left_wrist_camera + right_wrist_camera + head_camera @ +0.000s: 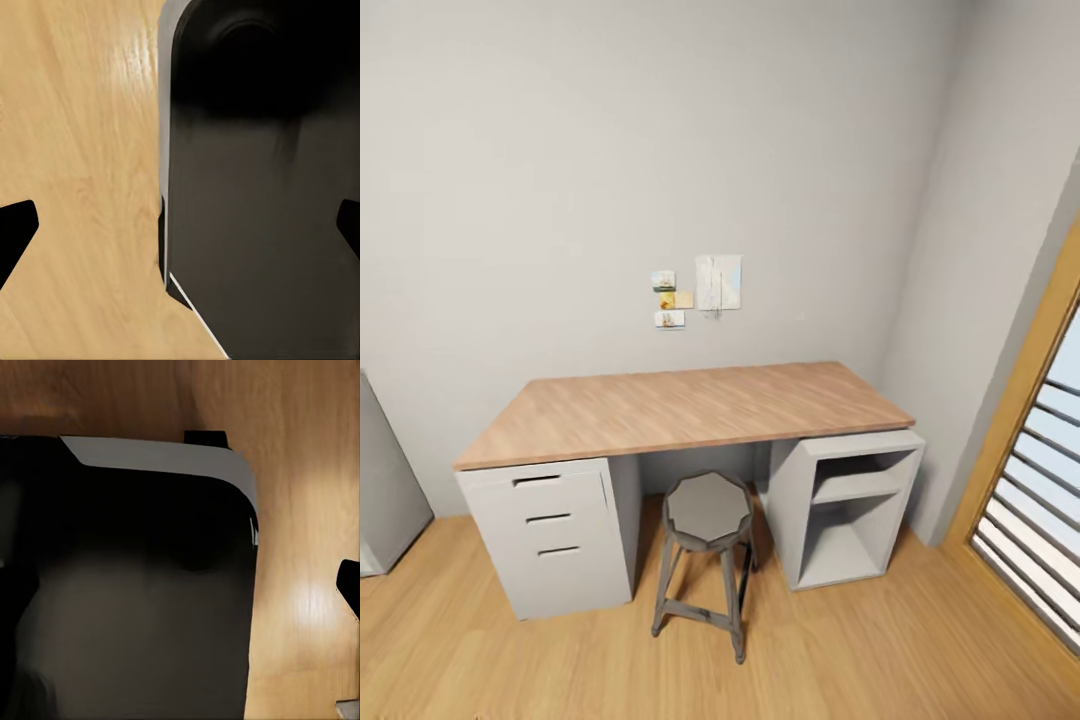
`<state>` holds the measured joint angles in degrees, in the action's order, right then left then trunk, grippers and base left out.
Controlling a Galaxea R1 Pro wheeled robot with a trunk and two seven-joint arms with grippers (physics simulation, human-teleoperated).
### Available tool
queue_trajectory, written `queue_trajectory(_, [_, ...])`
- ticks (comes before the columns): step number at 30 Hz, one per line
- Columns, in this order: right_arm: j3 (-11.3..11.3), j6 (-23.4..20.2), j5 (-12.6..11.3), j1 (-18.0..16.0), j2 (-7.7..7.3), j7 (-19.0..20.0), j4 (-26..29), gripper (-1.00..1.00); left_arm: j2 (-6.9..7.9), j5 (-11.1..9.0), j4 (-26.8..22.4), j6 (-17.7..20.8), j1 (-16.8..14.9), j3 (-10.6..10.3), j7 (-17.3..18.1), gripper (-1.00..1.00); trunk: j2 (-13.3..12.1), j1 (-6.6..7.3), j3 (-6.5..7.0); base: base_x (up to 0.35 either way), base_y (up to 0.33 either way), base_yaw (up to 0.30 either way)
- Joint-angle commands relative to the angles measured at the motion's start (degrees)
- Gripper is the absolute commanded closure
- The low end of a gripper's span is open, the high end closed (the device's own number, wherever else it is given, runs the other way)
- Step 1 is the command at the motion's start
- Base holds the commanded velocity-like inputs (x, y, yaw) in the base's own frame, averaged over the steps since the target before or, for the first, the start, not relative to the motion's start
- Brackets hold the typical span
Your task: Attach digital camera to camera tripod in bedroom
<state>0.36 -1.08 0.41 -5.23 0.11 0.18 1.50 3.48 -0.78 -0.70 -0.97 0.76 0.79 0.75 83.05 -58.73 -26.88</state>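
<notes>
Head view, wooden desk, grey stool, wooden floor

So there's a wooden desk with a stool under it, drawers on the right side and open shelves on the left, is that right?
Not quite: the sides are swapped. In the head view the drawers sit under the left end of the desk and the open shelves under the right end. The stool does stand between them.

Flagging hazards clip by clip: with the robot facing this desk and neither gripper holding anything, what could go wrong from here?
1. The stool stands just out from the desk; driving closer could knock it.
2. The left gripper and right gripper hang open over the wooden floor beside the robot's dark base, so a careless swing might hit it.
</notes>
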Motion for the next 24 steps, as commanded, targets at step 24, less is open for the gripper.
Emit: queue_trajectory(24, [1.2, -9.5, 0.6, 0.3, 0.95, -0.3, 20.1, -1.00, -1.38, -0.1, -28.5, 9.8, -0.6, 21.0, 3.6, -1.00, 0.0, 0.00, -0.05, 0.000, 0.000, 0.287])
